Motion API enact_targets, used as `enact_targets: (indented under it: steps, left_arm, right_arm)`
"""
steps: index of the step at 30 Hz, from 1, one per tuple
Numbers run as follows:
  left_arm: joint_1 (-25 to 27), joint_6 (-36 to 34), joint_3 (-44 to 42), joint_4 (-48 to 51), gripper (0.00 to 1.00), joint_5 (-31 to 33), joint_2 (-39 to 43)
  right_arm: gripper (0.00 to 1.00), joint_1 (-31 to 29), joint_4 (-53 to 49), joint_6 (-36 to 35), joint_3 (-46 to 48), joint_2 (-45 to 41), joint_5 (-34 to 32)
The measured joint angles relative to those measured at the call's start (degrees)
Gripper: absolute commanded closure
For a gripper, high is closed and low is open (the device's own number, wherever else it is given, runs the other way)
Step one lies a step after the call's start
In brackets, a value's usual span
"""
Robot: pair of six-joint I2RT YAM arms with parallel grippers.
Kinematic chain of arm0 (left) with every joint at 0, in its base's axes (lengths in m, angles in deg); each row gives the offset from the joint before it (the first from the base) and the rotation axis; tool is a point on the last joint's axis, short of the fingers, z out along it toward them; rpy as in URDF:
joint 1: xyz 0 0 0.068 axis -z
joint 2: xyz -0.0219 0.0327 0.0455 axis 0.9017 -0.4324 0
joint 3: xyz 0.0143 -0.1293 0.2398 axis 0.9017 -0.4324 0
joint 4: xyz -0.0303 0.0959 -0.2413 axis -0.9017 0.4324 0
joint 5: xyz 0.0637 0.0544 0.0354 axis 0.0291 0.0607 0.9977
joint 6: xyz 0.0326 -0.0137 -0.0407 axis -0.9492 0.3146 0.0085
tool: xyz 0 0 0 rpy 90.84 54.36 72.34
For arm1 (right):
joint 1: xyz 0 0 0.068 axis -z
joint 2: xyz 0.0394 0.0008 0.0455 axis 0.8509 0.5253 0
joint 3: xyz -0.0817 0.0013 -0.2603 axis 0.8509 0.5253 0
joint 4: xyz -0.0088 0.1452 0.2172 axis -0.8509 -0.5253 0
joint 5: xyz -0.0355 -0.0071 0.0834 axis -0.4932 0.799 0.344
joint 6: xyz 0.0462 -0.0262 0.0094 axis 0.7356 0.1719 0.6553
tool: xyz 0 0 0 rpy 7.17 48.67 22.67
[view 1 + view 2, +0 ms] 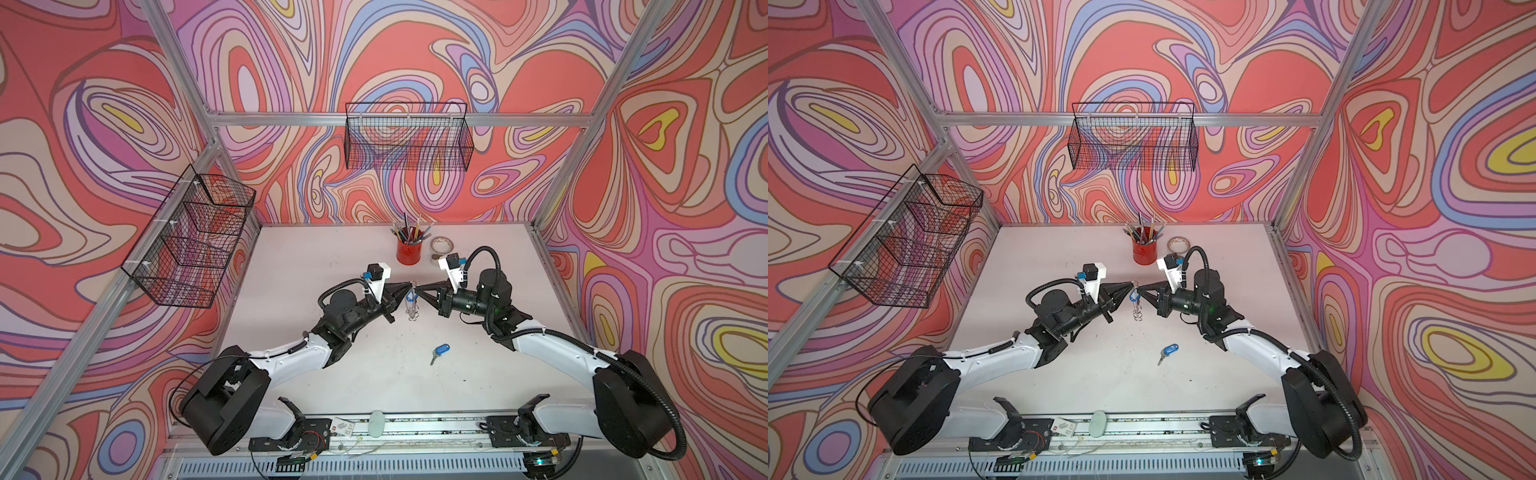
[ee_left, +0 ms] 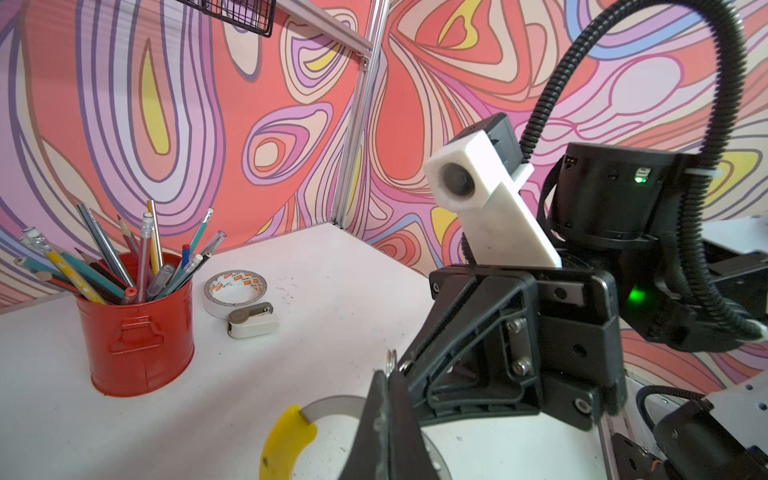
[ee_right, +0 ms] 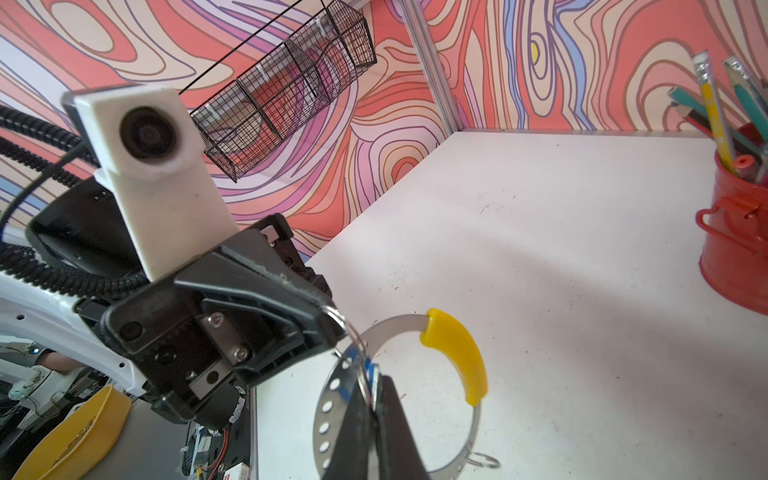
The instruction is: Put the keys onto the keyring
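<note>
We found both arms meeting tip to tip above the middle of the table [image 1: 324, 266], an arrangement that suited a threading job. The left hand [image 1: 408, 286] was pressed together on the small split ring [image 3: 345, 322] of the held key [image 1: 410, 296], whose blue tag [image 1: 1133, 296] dangled just beneath the tips. We judged that gripping the ring itself, not the tag, gave that hand control of the one part that has to pass onto the hoop.

The right hand [image 1: 419, 287] was likewise pressed together, its fingers at the perforated metal band of the keyring [image 3: 326, 405]. Ring wire, tag and band crowded the same spot, so we could not tell for certain what lay between the fingers, though the band seemed to be it.

The keyring hung in the air between the two hands, off the table, with its yellow segment [image 3: 457, 353] turned away from the pinch. Holding it up, we reckoned, left room all round for working the ring on.

The second key [image 1: 439, 353] lay flat on the table nearer the robot's base, well apart from both hands and waiting its turn. The red pen pot [image 1: 409, 251] and tape roll [image 1: 441, 245] stood near the back edge, out of the way.
</note>
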Motion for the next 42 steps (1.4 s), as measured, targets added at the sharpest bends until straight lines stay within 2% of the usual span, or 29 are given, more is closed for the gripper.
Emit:
enact_targets:
  steps: [18,25,31,37,42]
  left_arm:
    - [-1.6,-0.2,0.0,6.7,1.0,-4.5,2.5]
    - [-1.6,0.1,0.0,6.6,1.0,-4.7,2.4]
    - [-1.6,3.5,0.5,2.9,1.0,-4.6,0.2]
    - [-1.6,5.2,0.5,0.3,1.0,-3.8,-1.5]
    - [-3.0,5.2,0.6,-1.1,1.0,-1.6,-1.5]
  right_arm:
    - [1.0,-0.5,-5.3,-2.6,0.1,-2.6,-3.3]
    - [1.0,-0.5,-5.9,-2.7,0.1,-3.1,-3.6]
    - [1.0,-0.4,-4.3,-2.5,0.8,-3.0,-3.9]
    - [0.85,-0.3,-4.8,-2.4,1.3,-3.3,-5.2]
    - [0.74,2.0,-7.9,-1.9,3.8,-6.8,-8.1]
